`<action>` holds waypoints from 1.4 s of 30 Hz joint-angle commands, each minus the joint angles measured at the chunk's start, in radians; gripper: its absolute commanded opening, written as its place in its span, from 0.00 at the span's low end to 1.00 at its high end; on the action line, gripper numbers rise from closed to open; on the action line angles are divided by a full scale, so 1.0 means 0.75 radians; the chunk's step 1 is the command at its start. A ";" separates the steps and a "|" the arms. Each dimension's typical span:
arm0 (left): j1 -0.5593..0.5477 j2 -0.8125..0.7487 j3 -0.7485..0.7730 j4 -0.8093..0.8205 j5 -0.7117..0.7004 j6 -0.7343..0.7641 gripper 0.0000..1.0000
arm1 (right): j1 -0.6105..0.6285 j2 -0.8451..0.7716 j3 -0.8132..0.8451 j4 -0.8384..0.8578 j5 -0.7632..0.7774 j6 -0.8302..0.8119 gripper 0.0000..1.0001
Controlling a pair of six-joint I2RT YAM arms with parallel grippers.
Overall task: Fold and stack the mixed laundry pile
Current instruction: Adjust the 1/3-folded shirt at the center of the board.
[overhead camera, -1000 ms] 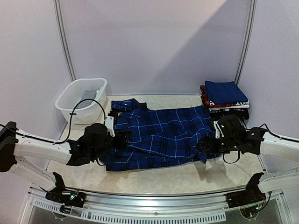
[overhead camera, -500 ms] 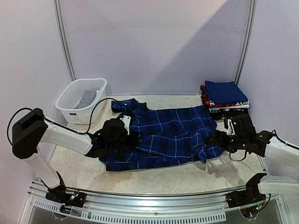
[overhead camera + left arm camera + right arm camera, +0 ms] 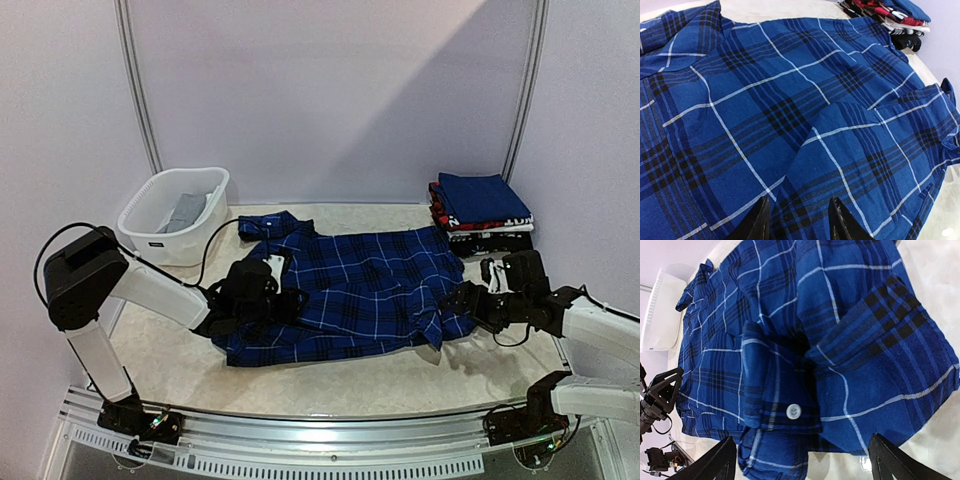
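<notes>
A dark blue plaid shirt (image 3: 350, 290) lies spread across the middle of the table, one sleeve sticking out at the back left. My left gripper (image 3: 287, 300) is over the shirt's left half. In the left wrist view its fingertips (image 3: 761, 222) stand partly apart, right down at the flat fabric (image 3: 790, 100), with no cloth pinched between them. My right gripper (image 3: 458, 300) is wide open at the shirt's right edge. The buttoned cuff (image 3: 792, 411) lies just ahead of its gap (image 3: 807, 466). A grey garment (image 3: 185, 210) lies in the basket.
The white slotted basket (image 3: 150, 225) stands at the back left. A stack of folded clothes (image 3: 480, 210), with a blue one on top, sits at the back right by the wall. Bare table shows in front of the shirt, towards the near rail (image 3: 320, 420).
My left arm has swung right, from the shirt's left edge onto its left half, its jaws slightly narrower. My right gripper has drawn back a little from over the shirt's right edge.
</notes>
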 commanded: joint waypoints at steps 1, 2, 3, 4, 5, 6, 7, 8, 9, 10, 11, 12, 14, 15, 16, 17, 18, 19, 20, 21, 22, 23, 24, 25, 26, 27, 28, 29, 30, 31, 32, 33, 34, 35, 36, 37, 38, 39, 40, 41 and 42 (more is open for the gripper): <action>0.029 0.023 0.002 0.027 0.023 -0.011 0.40 | -0.038 0.072 -0.028 0.104 -0.143 -0.034 0.91; 0.031 0.021 0.002 0.023 0.021 -0.010 0.39 | -0.039 0.090 -0.034 0.131 -0.170 -0.036 0.90; 0.031 0.021 0.002 0.021 0.019 -0.008 0.39 | -0.038 0.112 -0.040 0.173 -0.198 -0.037 0.88; 0.031 0.023 0.001 0.019 0.015 -0.007 0.39 | -0.038 0.124 -0.041 0.195 -0.220 -0.031 0.86; 0.033 0.024 0.000 0.018 0.013 -0.005 0.39 | -0.039 0.141 -0.042 0.214 -0.237 -0.031 0.84; 0.035 0.024 -0.003 0.018 0.012 -0.007 0.38 | -0.039 0.155 -0.042 0.229 -0.253 -0.031 0.83; 0.037 0.026 -0.005 0.018 0.012 -0.007 0.38 | -0.039 0.177 -0.042 0.244 -0.265 -0.029 0.82; 0.039 0.026 -0.009 0.021 0.011 -0.007 0.38 | -0.040 0.190 -0.039 0.258 -0.281 -0.029 0.81; 0.041 0.023 -0.010 0.025 0.010 -0.008 0.38 | -0.040 0.208 -0.040 0.279 -0.302 -0.028 0.79; 0.043 0.023 -0.014 0.029 0.011 -0.009 0.38 | -0.039 0.223 -0.043 0.303 -0.324 -0.024 0.78; 0.045 0.023 -0.015 0.028 0.011 -0.011 0.37 | -0.038 0.245 -0.045 0.322 -0.339 -0.020 0.77; 0.045 0.020 -0.016 0.028 0.012 -0.011 0.37 | -0.038 0.261 -0.045 0.338 -0.353 -0.015 0.77; 0.045 0.022 -0.018 0.031 0.011 -0.011 0.37 | -0.038 0.295 -0.042 0.364 -0.377 -0.010 0.75; 0.046 0.024 -0.018 0.032 0.008 -0.011 0.37 | -0.038 0.307 -0.038 0.366 -0.383 -0.013 0.73; 0.047 0.029 -0.018 0.036 0.008 -0.011 0.37 | -0.038 0.325 -0.034 0.366 -0.384 -0.016 0.70; 0.047 0.034 -0.020 0.038 0.008 -0.013 0.37 | -0.038 0.336 -0.027 0.366 -0.383 -0.020 0.68; 0.049 0.038 -0.020 0.043 0.007 -0.015 0.37 | -0.039 0.351 -0.020 0.366 -0.381 -0.026 0.65; 0.050 0.042 -0.020 0.044 0.008 -0.015 0.36 | -0.039 0.359 -0.011 0.361 -0.378 -0.030 0.61; 0.053 0.047 -0.020 0.045 0.009 -0.017 0.36 | -0.038 0.363 -0.002 0.350 -0.374 -0.035 0.58; 0.055 0.047 -0.022 0.047 0.010 -0.018 0.36 | -0.037 0.365 0.008 0.331 -0.366 -0.043 0.53; 0.057 0.050 -0.024 0.050 0.011 -0.019 0.36 | -0.036 0.365 0.023 0.307 -0.347 -0.054 0.47; 0.059 0.049 -0.027 0.055 0.011 -0.021 0.36 | -0.035 0.366 0.038 0.281 -0.335 -0.066 0.41; 0.060 0.047 -0.031 0.056 0.009 -0.021 0.36 | -0.034 0.365 0.054 0.259 -0.323 -0.073 0.35; 0.061 0.047 -0.034 0.058 0.009 -0.021 0.36 | -0.029 0.365 0.079 0.231 -0.304 -0.084 0.31; 0.062 0.047 -0.036 0.059 0.010 -0.021 0.35 | -0.019 0.364 0.100 0.183 -0.278 -0.090 0.26; 0.063 0.045 -0.039 0.059 0.011 -0.021 0.35 | -0.008 0.364 0.122 0.145 -0.245 -0.100 0.22; 0.065 0.042 -0.042 0.059 0.010 -0.021 0.35 | 0.004 0.362 0.147 0.102 -0.210 -0.106 0.20; 0.066 0.039 -0.046 0.059 0.011 -0.021 0.35 | 0.018 0.360 0.170 0.058 -0.176 -0.116 0.18; 0.067 0.037 -0.048 0.059 0.012 -0.019 0.35 | 0.034 0.357 0.196 0.015 -0.138 -0.123 0.16; 0.067 0.034 -0.052 0.059 0.012 -0.019 0.35 | 0.048 0.355 0.222 -0.034 -0.099 -0.132 0.14; 0.070 0.027 -0.055 0.060 0.012 -0.020 0.35 | 0.064 0.350 0.248 -0.082 -0.058 -0.145 0.13; 0.071 0.021 -0.058 0.061 0.012 -0.019 0.35 | 0.079 0.347 0.278 -0.139 -0.009 -0.154 0.11; 0.072 0.015 -0.064 0.061 0.012 -0.021 0.35 | 0.095 0.345 0.310 -0.201 0.046 -0.168 0.10; 0.074 0.012 -0.066 0.061 0.012 -0.021 0.35 | 0.109 0.341 0.344 -0.262 0.109 -0.178 0.09; 0.074 0.001 -0.073 0.063 0.012 -0.019 0.35 | 0.123 0.338 0.376 -0.322 0.166 -0.197 0.08; 0.076 -0.005 -0.079 0.065 0.010 -0.019 0.35 | 0.129 0.333 0.404 -0.370 0.215 -0.211 0.08; 0.076 -0.011 -0.083 0.065 0.010 -0.017 0.35 | 0.131 0.331 0.429 -0.418 0.259 -0.218 0.08; 0.078 -0.016 -0.088 0.065 0.010 -0.015 0.35 | 0.134 0.325 0.453 -0.456 0.293 -0.234 0.07; 0.079 -0.021 -0.091 0.065 0.010 -0.015 0.35 | 0.136 0.322 0.475 -0.489 0.312 -0.243 0.06; 0.080 -0.028 -0.096 0.063 0.011 -0.015 0.35 | 0.137 0.319 0.496 -0.519 0.366 -0.255 0.06; 0.082 -0.038 -0.102 0.062 0.009 -0.014 0.35 | 0.139 0.317 0.517 -0.550 0.400 -0.270 0.06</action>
